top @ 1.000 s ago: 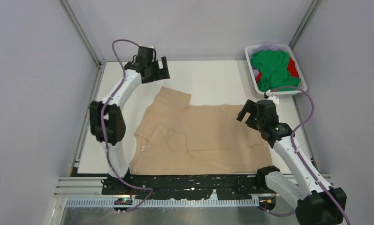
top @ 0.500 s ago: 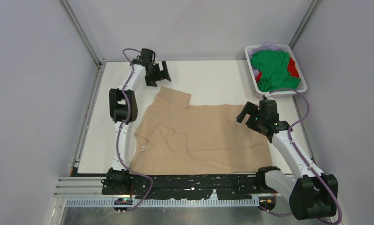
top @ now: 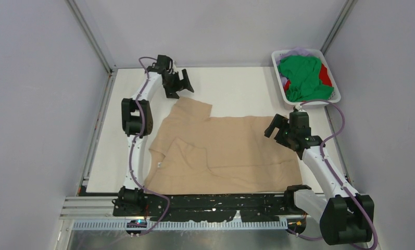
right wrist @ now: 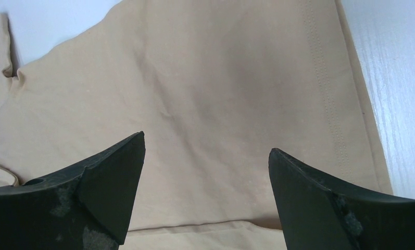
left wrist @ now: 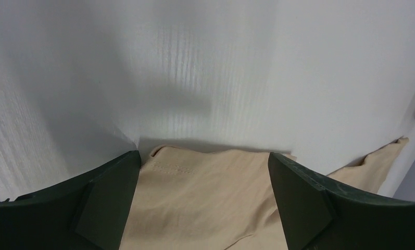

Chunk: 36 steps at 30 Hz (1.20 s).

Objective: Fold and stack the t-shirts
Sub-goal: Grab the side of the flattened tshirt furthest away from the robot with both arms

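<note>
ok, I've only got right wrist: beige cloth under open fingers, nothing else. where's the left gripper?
Obs: The left gripper is open at the far left, over the outer edge of the far sleeve of the beige shirt.
Op: any fold done?
Obs: One flap lies over the body near the collar. The rest of the near side is folded in too.
Op: other shirts?
Obs: All are in the basket at the far right corner: green shirt on top, red shirt and lilac shirt showing under it.

tan t-shirt [top: 223,151] | green t-shirt [top: 301,75] | white basket [top: 332,88] | black fingers [right wrist: 111,182]
</note>
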Motion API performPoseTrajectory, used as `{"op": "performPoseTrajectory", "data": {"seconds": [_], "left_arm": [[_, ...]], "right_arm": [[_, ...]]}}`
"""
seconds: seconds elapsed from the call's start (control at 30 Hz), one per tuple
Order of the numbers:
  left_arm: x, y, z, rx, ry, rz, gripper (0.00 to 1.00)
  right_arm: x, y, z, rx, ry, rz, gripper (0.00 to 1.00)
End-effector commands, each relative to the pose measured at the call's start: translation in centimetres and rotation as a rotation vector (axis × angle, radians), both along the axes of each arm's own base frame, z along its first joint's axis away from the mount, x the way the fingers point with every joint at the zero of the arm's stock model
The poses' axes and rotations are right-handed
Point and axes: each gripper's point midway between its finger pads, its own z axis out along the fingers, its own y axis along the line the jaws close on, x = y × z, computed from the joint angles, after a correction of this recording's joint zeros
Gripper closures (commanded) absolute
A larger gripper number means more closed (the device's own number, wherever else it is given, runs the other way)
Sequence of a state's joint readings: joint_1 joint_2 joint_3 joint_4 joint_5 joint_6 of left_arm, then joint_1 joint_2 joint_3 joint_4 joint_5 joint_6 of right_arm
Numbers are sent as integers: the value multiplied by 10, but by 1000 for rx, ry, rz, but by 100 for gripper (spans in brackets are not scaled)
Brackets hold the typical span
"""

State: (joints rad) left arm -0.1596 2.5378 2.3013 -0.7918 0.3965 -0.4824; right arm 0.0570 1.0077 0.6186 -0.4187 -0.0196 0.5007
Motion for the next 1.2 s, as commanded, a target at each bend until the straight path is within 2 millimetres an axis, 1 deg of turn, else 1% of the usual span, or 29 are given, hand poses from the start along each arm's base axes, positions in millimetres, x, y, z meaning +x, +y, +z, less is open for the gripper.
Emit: {"op": "performPoseTrajectory", "data": {"seconds": [0.0, 0.07, 0.1, 0.2, 0.27, 0.4, 0.57, 0.67, 0.73, 0.77, 0.8, 0.83, 0.87, 0.9, 0.93, 0.97, 1.0, 1.03, 1.07, 1.1, 1.13, 1.17], "left_arm": [[-32, -10, 4, 0, 74, -106, 4], [-39, -12, 3, 14, 85, -134, 9], [-43, -13, 3, 28, 89, -144, 13], [-48, -13, 3, 87, 89, -155, 23], [-49, -12, 2, 124, 87, -151, 29], [-48, -8, 2, 168, 81, -137, 45], [-45, -6, 3, 183, 68, -134, 59], [-39, -7, 5, 188, 34, -140, 71], [-34, -9, 10, 189, -3, -153, 80], [-31, -11, 13, 190, -27, -170, 85], [-28, -13, 18, 190, -53, -180, 96], [-26, -14, 21, 194, -72, -188, 100], [-25, -14, 25, 200, -90, -193, 100], [-23, -13, 31, 208, -106, -192, 100], [-23, -11, 32, 221, -114, -190, 100], [-22, -8, 35, 235, -129, -192, 100], [-23, -6, 37, 246, -139, -197, 100], [-24, -4, 37, 260, -144, -199, 100], [-24, 0, 37, 275, -150, -198, 100], [-25, 3, 36, 290, -150, -202, 100], [-26, 6, 35, 306, -150, -200, 100], [-25, 10, 33, 322, -147, -195, 100]], "right_arm": [[8, -5, 9, -23, -47, -2, 4], [8, -5, 8, -26, -45, 0, 5], [8, -6, 8, -27, -45, 0, 5], [8, -6, 8, -29, -45, 2, 5], [8, -6, 8, -31, -44, 5, 4], [8, -8, 9, -37, -47, 3, 5], [8, -10, 8, -43, -44, 4, 5], [11, -11, 8, -52, -35, 10, 5], [16, -19, 6, -89, -15, -15, 5], [21, -23, 11, -107, -23, -28, 5], [24, -25, 7, -117, -3, -33, 5], [31, -27, 14, -129, -12, -44, 4], [34, -29, 10, -137, 11, -48, 4], [43, -32, 18, -150, 1, -61, 4], [47, -33, 10, -159, 32, -68, 4], [57, -38, 18, -178, 16, -89, 4], [63, -40, 10, -186, 47, -105, 4], [74, -46, 19, -204, 25, -138, 4], [80, -51, 10, -227, 56, -162, 4], [89, -52, 15, -226, 49, -180, 4], [94, -54, 5, -239, 84, -189, 4], [105, -52, 11, -234, 77, -196, 4]]}}
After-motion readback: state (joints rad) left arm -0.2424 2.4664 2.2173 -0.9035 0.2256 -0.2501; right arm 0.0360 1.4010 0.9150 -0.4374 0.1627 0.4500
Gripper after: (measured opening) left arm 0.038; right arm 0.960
